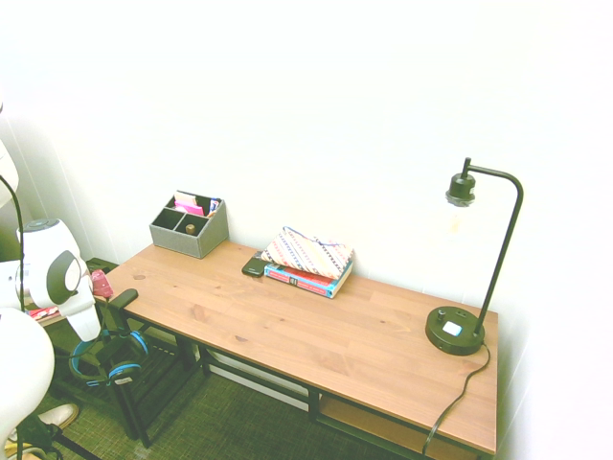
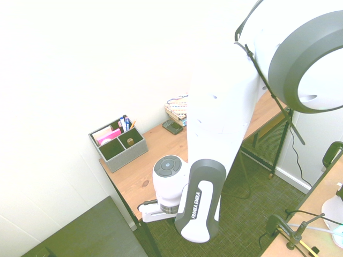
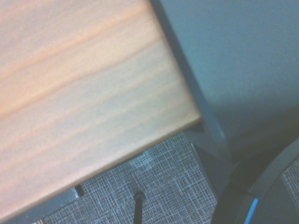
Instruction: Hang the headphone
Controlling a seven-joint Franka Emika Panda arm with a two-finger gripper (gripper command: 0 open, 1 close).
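The headphone (image 1: 113,359), black with bright blue bands, hangs in the air off the left end of the wooden desk (image 1: 316,326), below the level of its top and in front of the black desk legs. My gripper (image 1: 123,298) is a white shape just left of the desk's near left corner. It is shut on nothing, and the ear cups dangle below the desk top. In the wrist view the desk corner (image 3: 93,93) fills the frame, with a black and blue arc of the headphone (image 3: 261,196) at one corner. In the second exterior view my own arm hides the gripper.
On the desk stand a grey organizer box (image 1: 189,233), a patterned pouch on books (image 1: 308,259) with a small black item (image 1: 253,266) beside it, and a black lamp (image 1: 458,331) at the far right. Carpeted floor (image 3: 159,186) lies below the desk end.
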